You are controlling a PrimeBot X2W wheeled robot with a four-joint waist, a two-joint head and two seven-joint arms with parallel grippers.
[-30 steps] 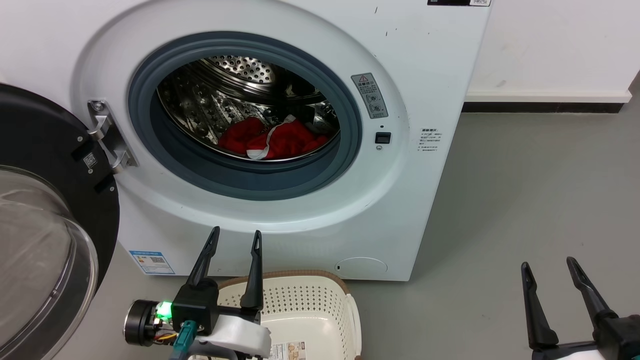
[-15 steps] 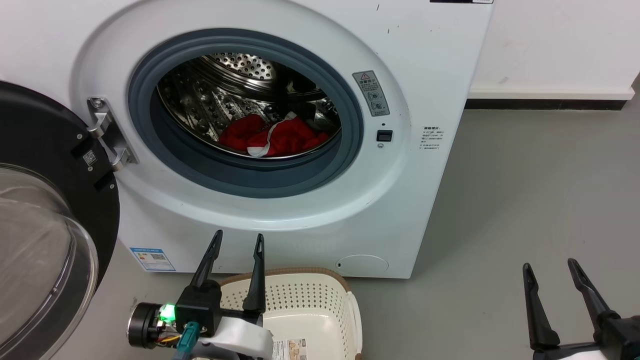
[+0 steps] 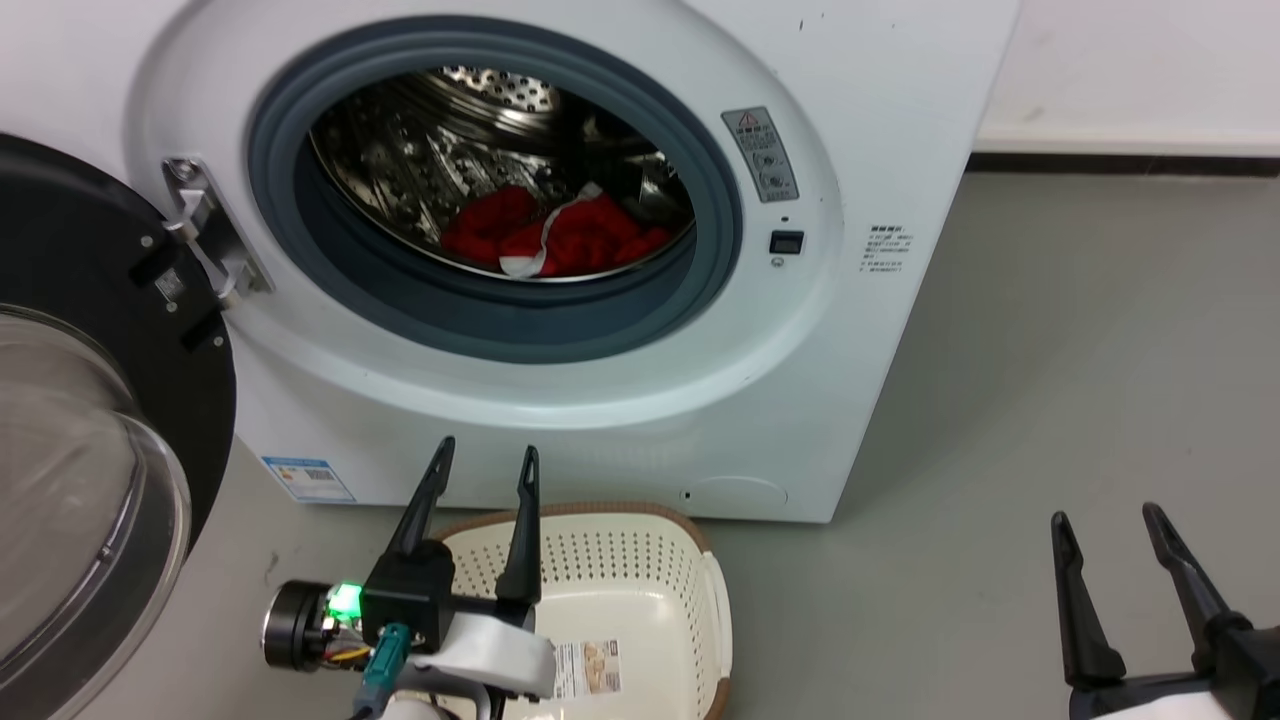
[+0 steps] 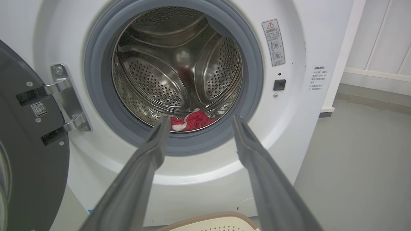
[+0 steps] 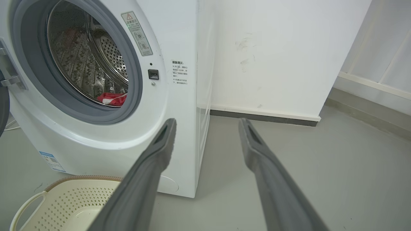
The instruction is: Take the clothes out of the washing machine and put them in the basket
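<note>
We see the red clothes [image 3: 560,240] lying low in the drum [image 3: 430,160] of the washing machine [image 3: 850,150], its door [image 3: 70,260] swung wide. Our left end effector [image 3: 488,446] hangs with fingers apart above the basket [image 3: 620,565], which sits on the floor [image 3: 1000,380] before the machine. Our right end effector [image 3: 1104,513], also spread, hovers off to the right.

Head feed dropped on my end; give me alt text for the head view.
Red clothes lie low in the drum of the washing machine, its door swung open to the left. The basket sits on the floor in front; the open left claw hangs by its left rim, the open right claw at lower right.
</note>
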